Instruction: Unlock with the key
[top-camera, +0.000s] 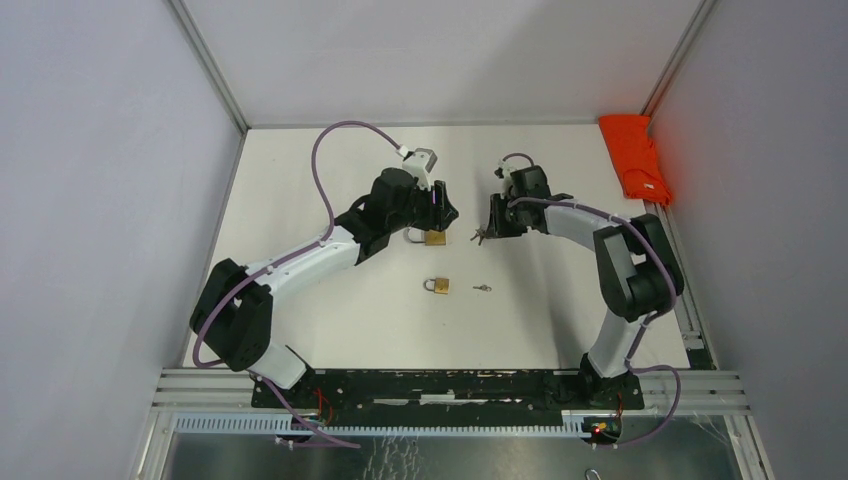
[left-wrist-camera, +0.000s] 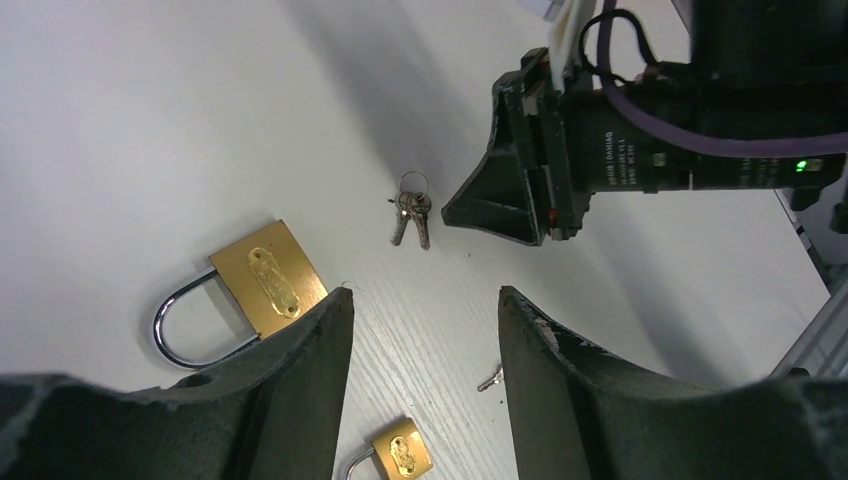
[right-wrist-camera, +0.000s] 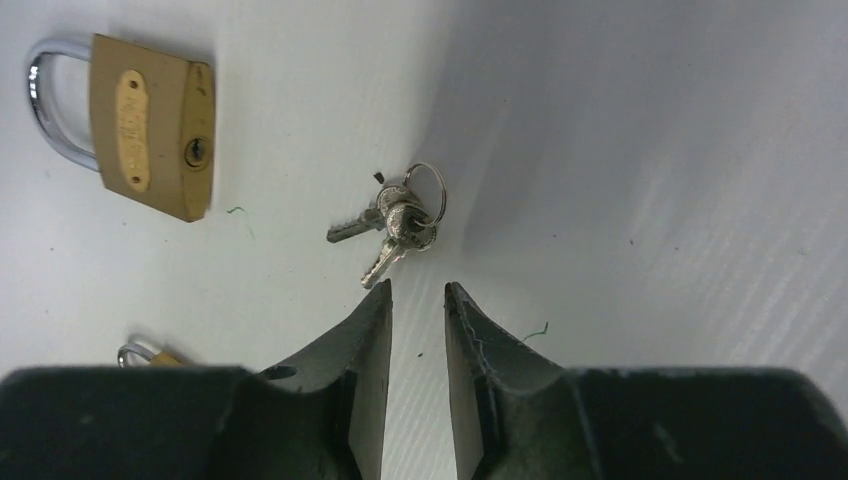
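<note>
Right claw (right-wrist-camera: 417, 288) is a little open and holds nothing. The bunch of keys (right-wrist-camera: 400, 218) lies on the white surface (right-wrist-camera: 650, 150) just past its tips, at 12 o'clock. The big padlock (right-wrist-camera: 150, 125) lies at 10 o'clock. Left claw (left-wrist-camera: 425, 292) is half open and empty, with that padlock just beside its tip at 9 o'clock.
</note>
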